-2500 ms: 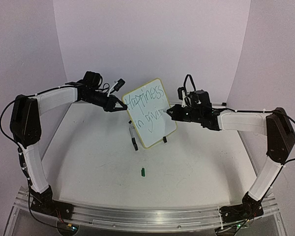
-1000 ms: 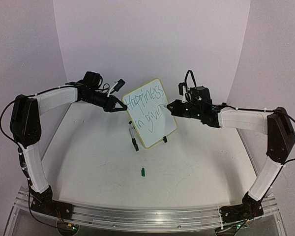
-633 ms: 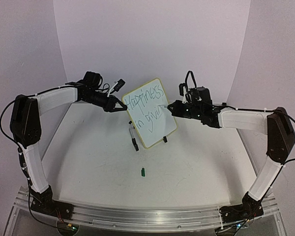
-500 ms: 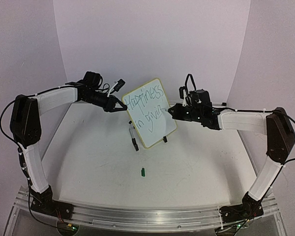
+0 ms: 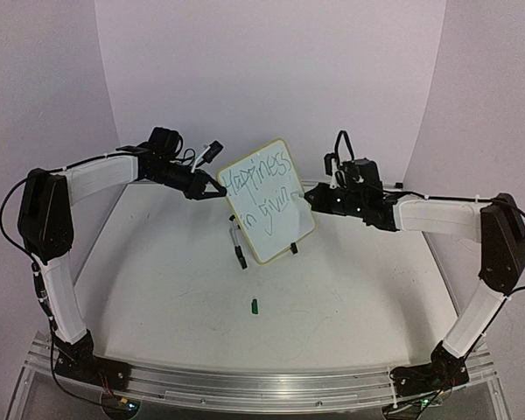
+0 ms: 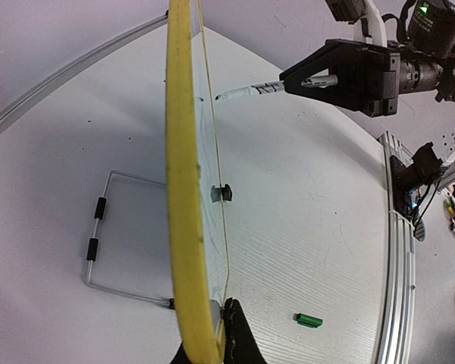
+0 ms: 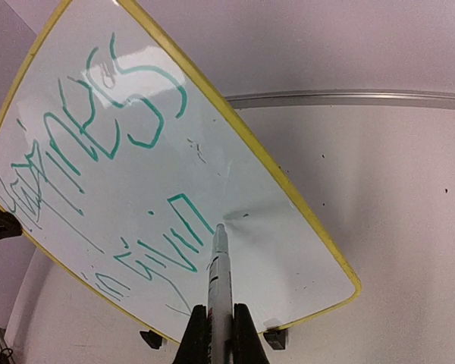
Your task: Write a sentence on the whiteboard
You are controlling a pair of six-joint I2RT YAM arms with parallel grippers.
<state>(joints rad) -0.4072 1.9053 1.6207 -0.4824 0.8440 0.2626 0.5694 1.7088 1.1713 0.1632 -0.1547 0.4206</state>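
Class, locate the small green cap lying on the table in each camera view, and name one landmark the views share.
Top external: green cap lower centre, on the table before the whiteboard.
Left wrist: green cap lower right, right of the edge-on whiteboard.
Right wrist: not in it.
Shared landmark: the yellow-rimmed whiteboard.

whiteboard [image 7: 252, 199] upper corner cropped, small green item [image 5: 255, 305] unidentifiable

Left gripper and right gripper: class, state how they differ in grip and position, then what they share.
The left gripper grips the whiteboard by its yellow edge; the right gripper grips a pen. The left gripper sits at the board's side; the right gripper stands off its written face, pen tip pointed at it. Both are shut.
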